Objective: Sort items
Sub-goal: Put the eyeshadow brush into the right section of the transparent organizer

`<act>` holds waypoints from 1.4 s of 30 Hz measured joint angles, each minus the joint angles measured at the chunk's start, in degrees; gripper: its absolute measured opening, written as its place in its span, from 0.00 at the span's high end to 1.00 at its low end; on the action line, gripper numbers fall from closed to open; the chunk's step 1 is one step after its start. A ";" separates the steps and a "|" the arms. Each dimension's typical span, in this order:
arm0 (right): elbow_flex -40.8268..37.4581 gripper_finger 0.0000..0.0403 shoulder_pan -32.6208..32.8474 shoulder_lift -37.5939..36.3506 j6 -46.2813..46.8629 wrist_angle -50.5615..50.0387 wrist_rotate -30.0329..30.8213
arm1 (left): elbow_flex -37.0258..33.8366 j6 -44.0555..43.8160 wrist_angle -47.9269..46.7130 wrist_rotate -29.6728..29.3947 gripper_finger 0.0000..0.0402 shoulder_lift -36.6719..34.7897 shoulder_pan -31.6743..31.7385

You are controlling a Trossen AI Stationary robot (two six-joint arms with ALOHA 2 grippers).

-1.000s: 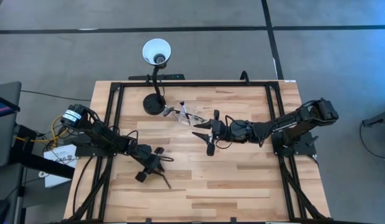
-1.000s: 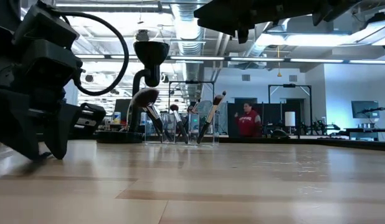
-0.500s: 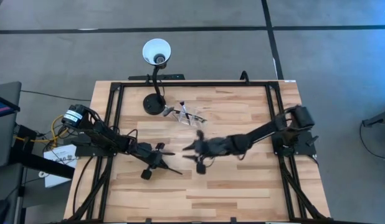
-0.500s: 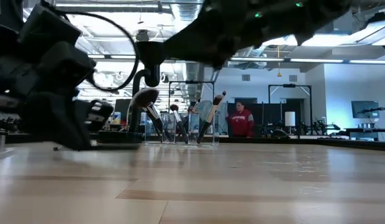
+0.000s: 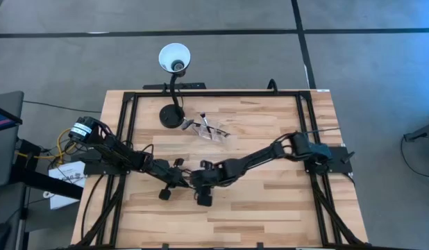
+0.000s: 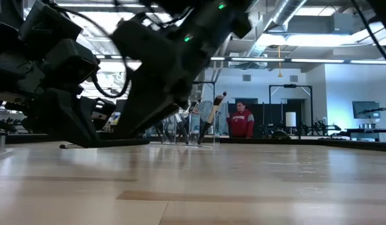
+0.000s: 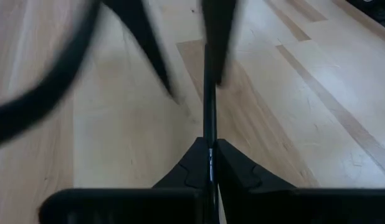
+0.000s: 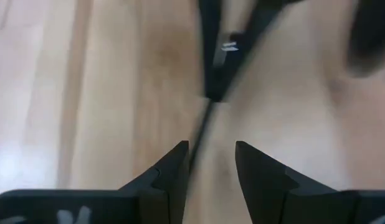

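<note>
My left gripper (image 5: 180, 182) (image 7: 209, 163) is over the near left part of the table, shut on one slim dark makeup brush (image 7: 209, 106). My right gripper (image 5: 199, 186) (image 8: 211, 155) has reached across to face it and is open. Its two fingers stand on either side of the brush's free end (image 8: 202, 134); I cannot tell whether they touch it. The other brushes (image 5: 209, 129) (image 6: 208, 119) stand in the clear pouch near the lamp's base, their heads up. My left gripper pinches the brush's thin dark handle (image 7: 209, 146) between its two fingers. The fingers slant down toward the table's right and lie along the brush. The brush sticks straight out past the fingertips toward my right gripper.
A black gooseneck lamp stands by its base (image 5: 171, 116) at the far left of the table, its white shade (image 5: 174, 57) beyond the far edge. Bare wood (image 5: 270, 201) lies to the right and near. A person in red (image 6: 245, 120) is far back in the room.
My right gripper has swept from the table's middle by the pouch toward the left and near, up to my left gripper, staying open. My left gripper has shifted slightly right and turned, so the brush swung from slanting toward the near edge to pointing right.
</note>
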 joint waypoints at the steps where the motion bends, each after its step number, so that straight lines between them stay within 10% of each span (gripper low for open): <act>1: 1.08 0.70 0.00 1.16 0.00 0.00 -1.29 | -0.06 -0.04 0.01 -0.13 0.95 -0.01 0.01; 22: 4.40 0.93 -2.59 4.60 -1.68 -3.01 -4.14 | -0.04 -4.26 0.39 -0.53 0.93 -0.10 0.00; 29: 4.28 0.97 -4.21 -1.82 -3.08 -16.48 -1.34 | 0.06 -2.12 5.56 -15.83 0.88 -0.19 -0.20; 37: 4.27 0.96 -1.40 -16.88 -0.09 -35.73 25.16 | -0.10 0.34 8.12 -22.04 0.85 -3.53 -0.04; 42: -3.76 0.96 2.51 -29.42 -1.46 -27.47 45.68 | -0.08 -0.10 8.22 -21.28 0.85 -8.84 -0.10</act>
